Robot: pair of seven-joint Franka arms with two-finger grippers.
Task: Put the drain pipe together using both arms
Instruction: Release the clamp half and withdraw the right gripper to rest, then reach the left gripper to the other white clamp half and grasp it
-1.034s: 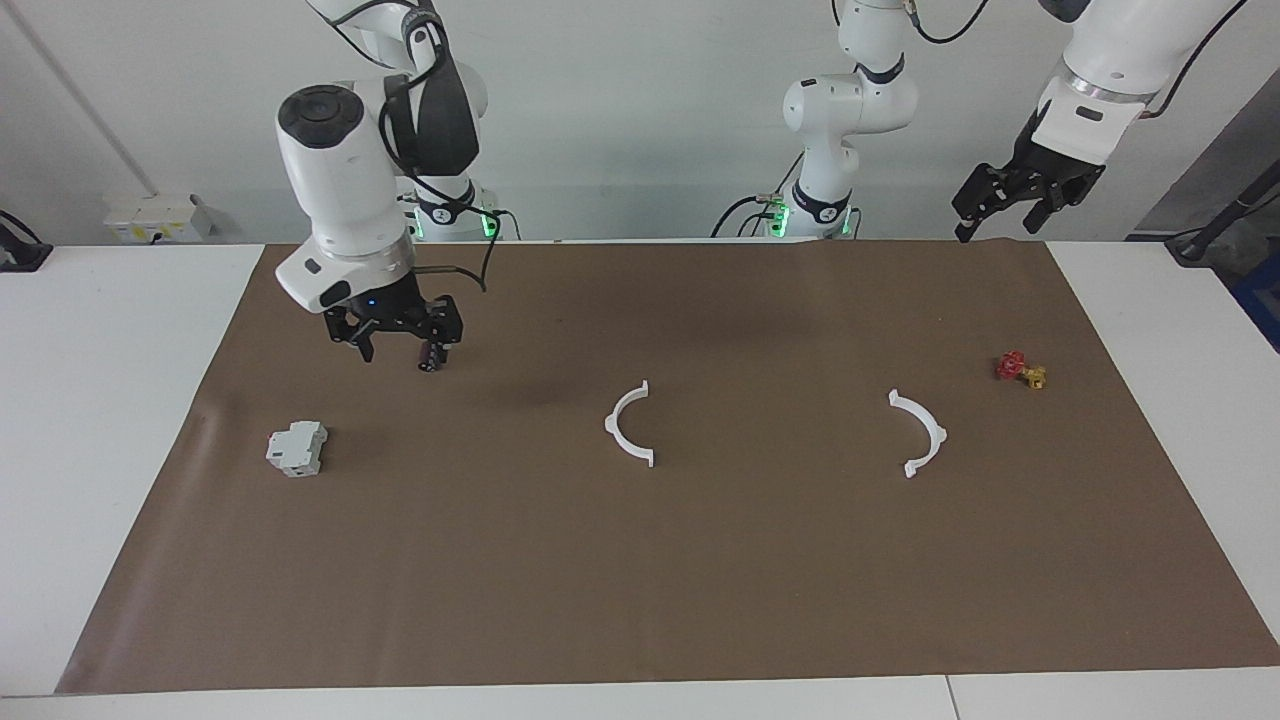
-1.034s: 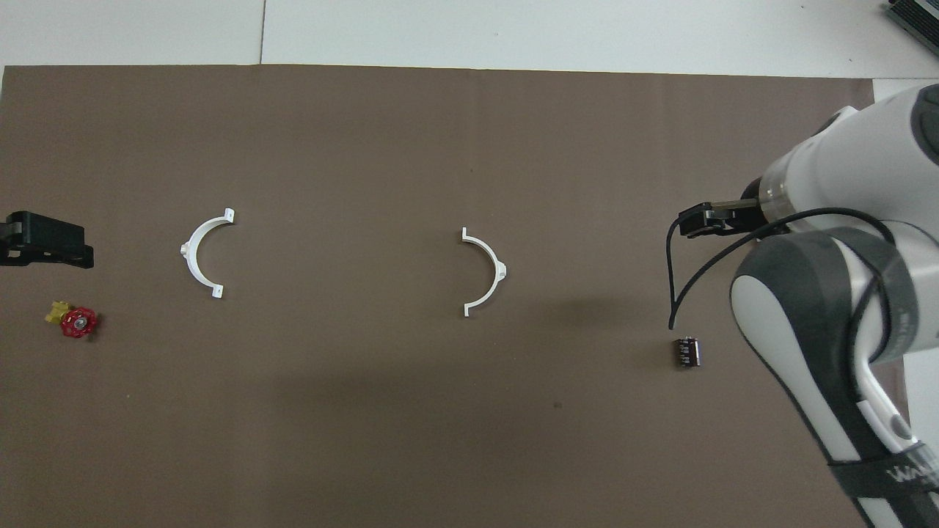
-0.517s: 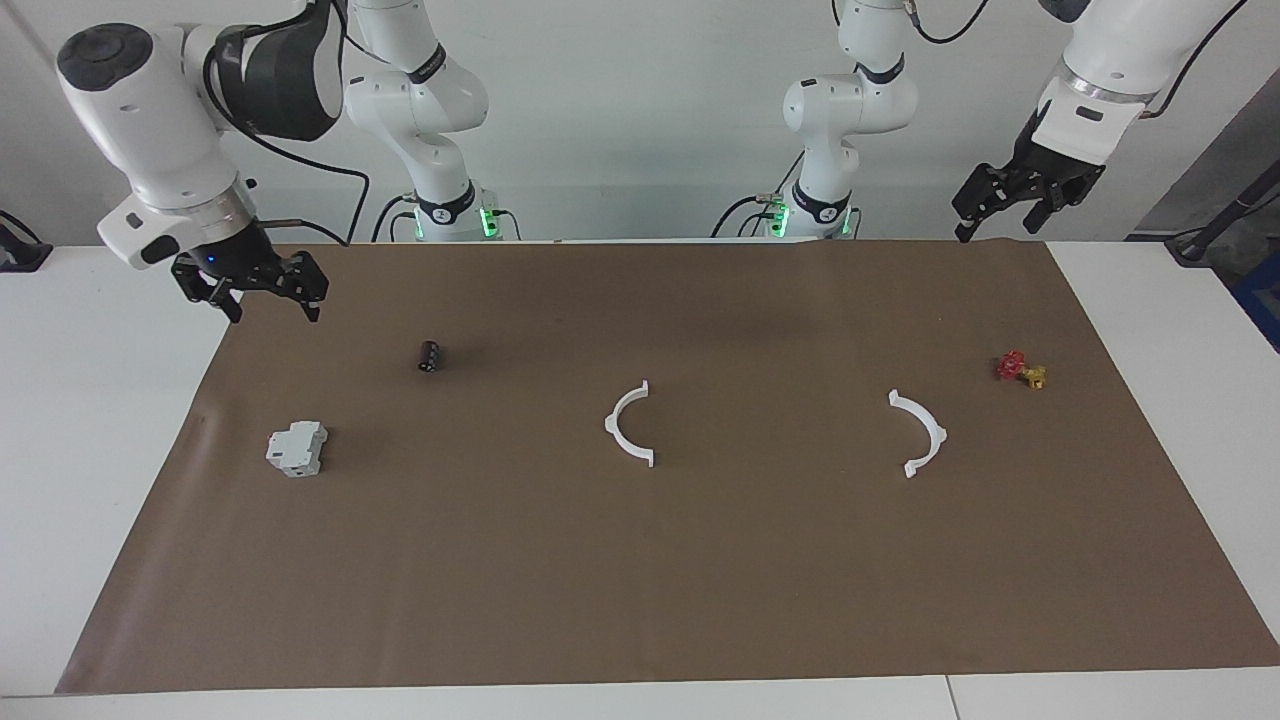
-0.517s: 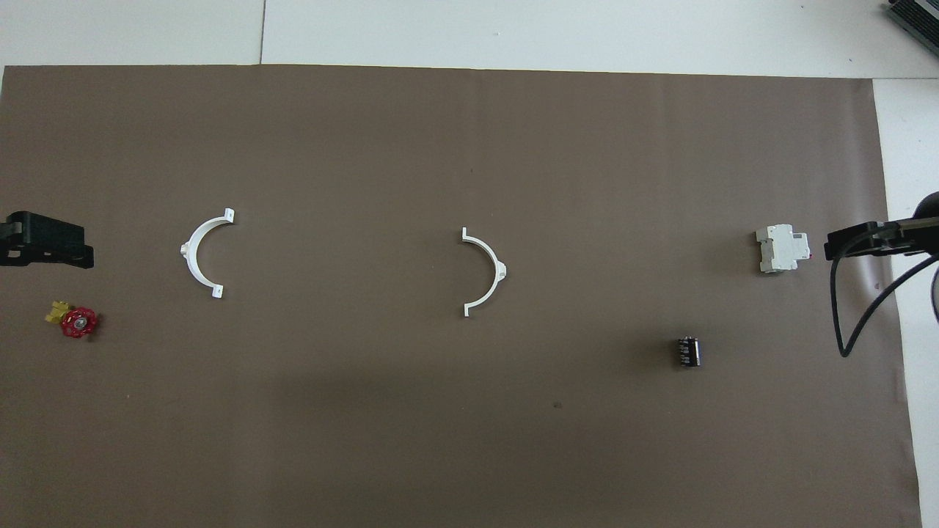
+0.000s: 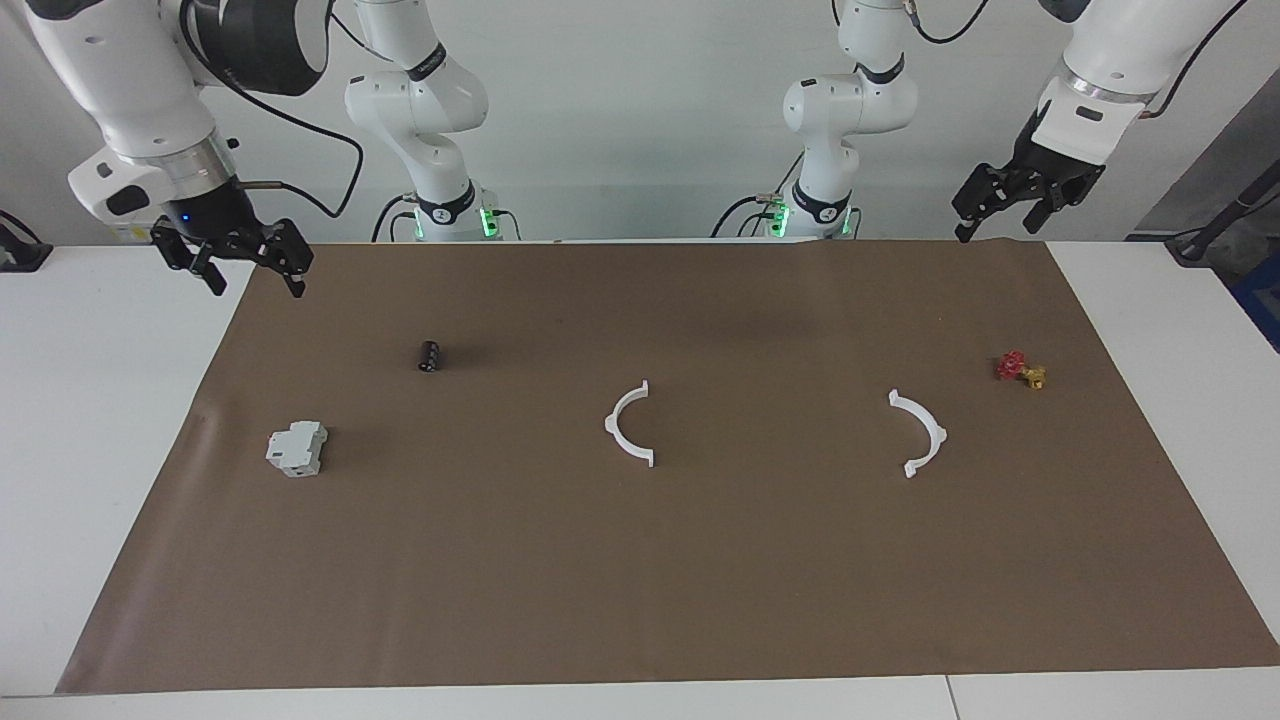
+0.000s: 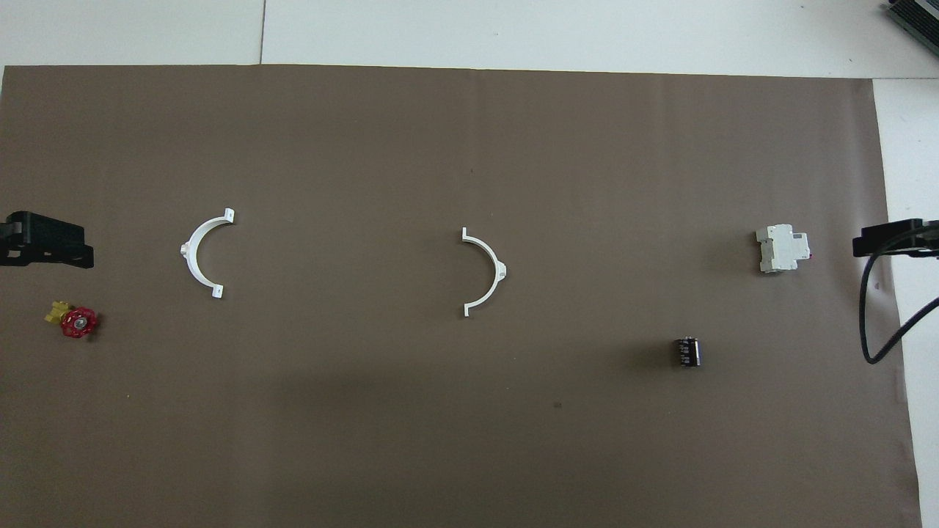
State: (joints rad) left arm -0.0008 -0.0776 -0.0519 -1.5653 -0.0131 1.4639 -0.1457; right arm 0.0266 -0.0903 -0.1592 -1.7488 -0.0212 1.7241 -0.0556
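The drain pipe lies in two separate white half-rings flat on the brown mat. One half-ring is near the middle. The other lies toward the left arm's end, well apart from the first. My right gripper is open and empty, raised over the mat's edge at the right arm's end. My left gripper is open and empty, raised over the mat's edge at the left arm's end, where the arm waits.
A grey-white boxy block and a small dark cylinder lie toward the right arm's end. A red and yellow valve lies toward the left arm's end. A black cable hangs from the right arm.
My right gripper has swung up and away to the mat's edge at its own end. The left arm and both half-rings have not moved.
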